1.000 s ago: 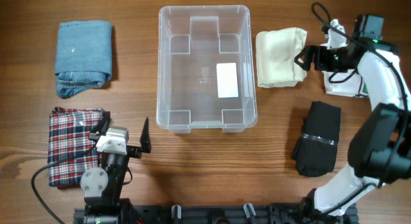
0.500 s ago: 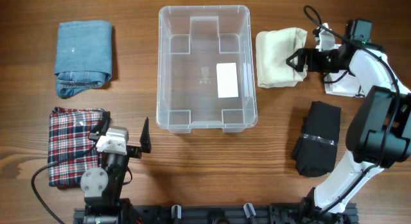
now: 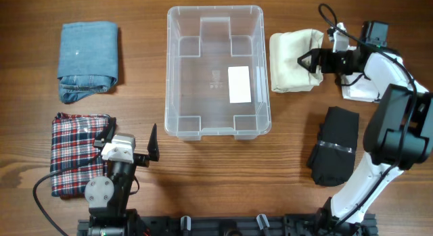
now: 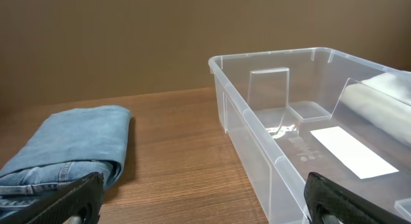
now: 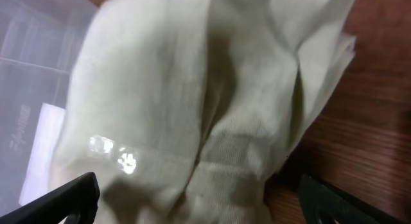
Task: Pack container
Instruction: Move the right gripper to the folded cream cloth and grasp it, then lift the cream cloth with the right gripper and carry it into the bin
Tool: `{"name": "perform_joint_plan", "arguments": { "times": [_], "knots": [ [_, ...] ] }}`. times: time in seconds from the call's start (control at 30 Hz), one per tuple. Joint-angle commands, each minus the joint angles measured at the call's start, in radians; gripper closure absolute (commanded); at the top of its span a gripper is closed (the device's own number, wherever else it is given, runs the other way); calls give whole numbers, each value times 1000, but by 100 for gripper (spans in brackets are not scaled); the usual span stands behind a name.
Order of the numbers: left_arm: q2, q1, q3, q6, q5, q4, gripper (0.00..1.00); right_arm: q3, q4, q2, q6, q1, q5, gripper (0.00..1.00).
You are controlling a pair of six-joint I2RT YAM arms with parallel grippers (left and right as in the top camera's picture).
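The container (image 3: 177, 74) is a clear bin with a white label (image 3: 239, 84) on its base, and nothing lies in it. A folded cream garment (image 3: 289, 60) lies just right of it. My right gripper (image 3: 311, 61) hangs open over that garment's right edge. In the right wrist view the cream garment (image 5: 192, 102) fills the space between the spread fingers (image 5: 67, 198), and the gripper (image 5: 202, 208) grips nothing. My left gripper (image 3: 130, 138) is open near the front left, short of the container (image 4: 257, 121), with bare wood between its fingertips (image 4: 70, 198).
Folded jeans (image 3: 88, 60) lie at the back left and show in the left wrist view (image 4: 70, 140). A plaid shirt (image 3: 74, 151) lies beside the left arm. A black garment (image 3: 335, 145) and a white one (image 3: 362, 88) lie at the right.
The right gripper has moved left, a little further in over the cream garment's right edge. The left arm has not moved.
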Motion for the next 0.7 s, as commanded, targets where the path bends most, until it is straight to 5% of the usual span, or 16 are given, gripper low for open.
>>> {"name": "perform_joint_plan", "arguments": {
  "times": [0.0,0.4,0.57,0.67],
  "knots": [
    [-11,8,-4,11,-6,-6,0,19,6,66,14,5,-42,0],
    [-11,8,-4,11,-6,-6,0,19,43,108,62,7,-223,1],
    [-11,8,-4,11,-6,-6,0,19,72,108,150,7,-253,22],
    [-11,8,-4,11,-6,-6,0,19,68,108,150,7,-253,26]
  ]
}}
